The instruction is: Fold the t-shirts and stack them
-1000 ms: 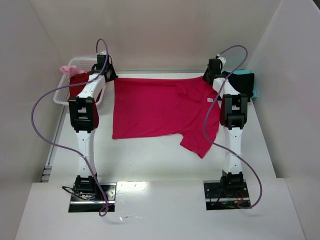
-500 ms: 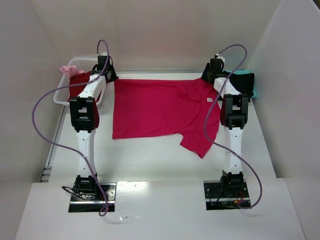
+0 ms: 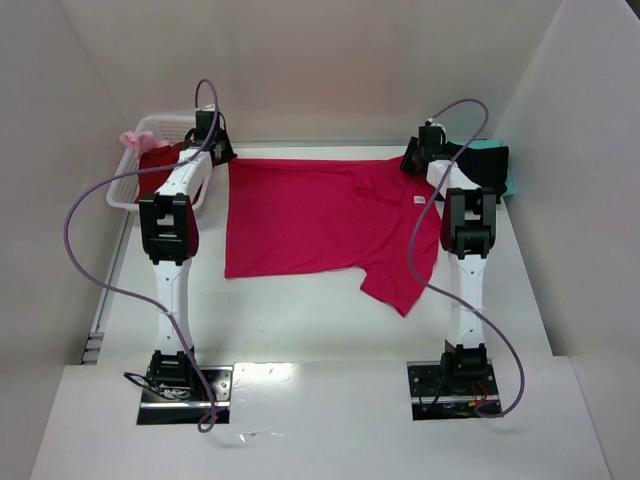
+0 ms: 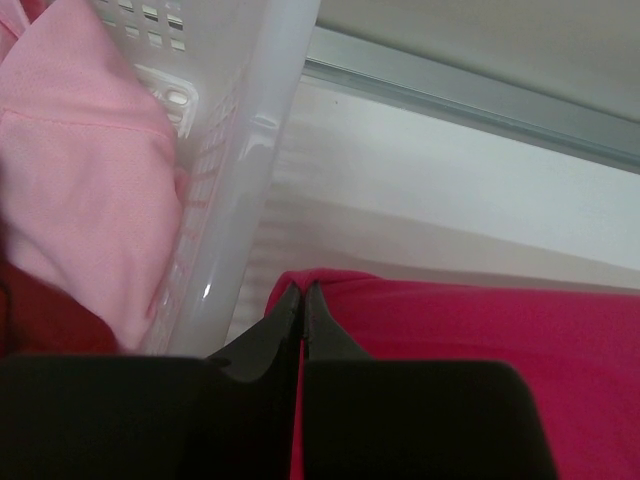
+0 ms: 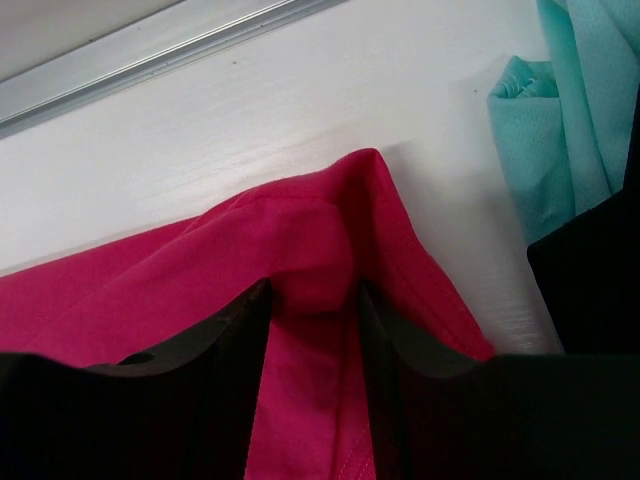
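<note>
The crimson-pink t-shirt (image 3: 320,215) lies spread on the table, with one sleeve trailing toward the near right. My left gripper (image 3: 222,155) is shut on its far left corner, and the left wrist view (image 4: 302,292) shows the jaws pressed together on the cloth (image 4: 480,340). My right gripper (image 3: 415,160) is at the far right corner. In the right wrist view (image 5: 312,292) its fingers stand apart with a raised fold of the shirt (image 5: 310,240) between them. The white neck tag (image 3: 420,199) shows near the right arm.
The white lattice basket (image 3: 128,185) stands at the far left and holds a pale pink shirt (image 3: 135,137) and a dark red one (image 3: 155,165). Its wall (image 4: 240,170) is close beside my left gripper. Teal (image 5: 560,120) and black (image 5: 590,270) shirts lie at the far right (image 3: 490,160).
My right gripper has shifted a little left and nearer, onto the shirt's far right corner. The left gripper and the shirt have stayed in place.
</note>
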`<state>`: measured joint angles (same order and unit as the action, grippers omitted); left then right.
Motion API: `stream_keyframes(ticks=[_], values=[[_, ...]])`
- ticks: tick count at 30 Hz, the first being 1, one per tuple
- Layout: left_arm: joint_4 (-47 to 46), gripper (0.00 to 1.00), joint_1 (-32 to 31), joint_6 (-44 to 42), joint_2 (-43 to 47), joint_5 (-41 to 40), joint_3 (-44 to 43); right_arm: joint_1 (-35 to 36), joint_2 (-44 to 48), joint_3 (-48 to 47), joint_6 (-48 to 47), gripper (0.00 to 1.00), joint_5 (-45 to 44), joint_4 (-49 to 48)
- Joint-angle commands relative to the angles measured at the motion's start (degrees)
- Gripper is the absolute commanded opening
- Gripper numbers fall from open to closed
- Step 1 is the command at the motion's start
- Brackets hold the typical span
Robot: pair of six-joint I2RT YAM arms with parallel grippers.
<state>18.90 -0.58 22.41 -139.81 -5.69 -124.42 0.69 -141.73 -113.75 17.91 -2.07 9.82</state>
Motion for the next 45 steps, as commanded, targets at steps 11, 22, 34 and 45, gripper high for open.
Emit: stream_keyframes(ticks=[11,22,34,45], values=[[-0.7,0.00,-0.7,-1.4,-1.0,0.0,-1.4,-1.6,1.4,-0.9,1.1,0.06,3.2,-0.2],[-0.2,0.00,-0.7,-1.4,0.6,0.0,-0.9,-1.6,5.0,-6.8,1.6,0.00,2.1,3.0],[-0.9,0.00,-0.7,-0.3,4.4,0.5,5.5,-2.6,10.3,-11.4,2.7,0.00,6.3,8.4],[-0.9,0.00,-1.2,0.3,10.9,1.0,10.7,-4.3,17.8,-5.0,3.8,0.00,10.0,9.4]])
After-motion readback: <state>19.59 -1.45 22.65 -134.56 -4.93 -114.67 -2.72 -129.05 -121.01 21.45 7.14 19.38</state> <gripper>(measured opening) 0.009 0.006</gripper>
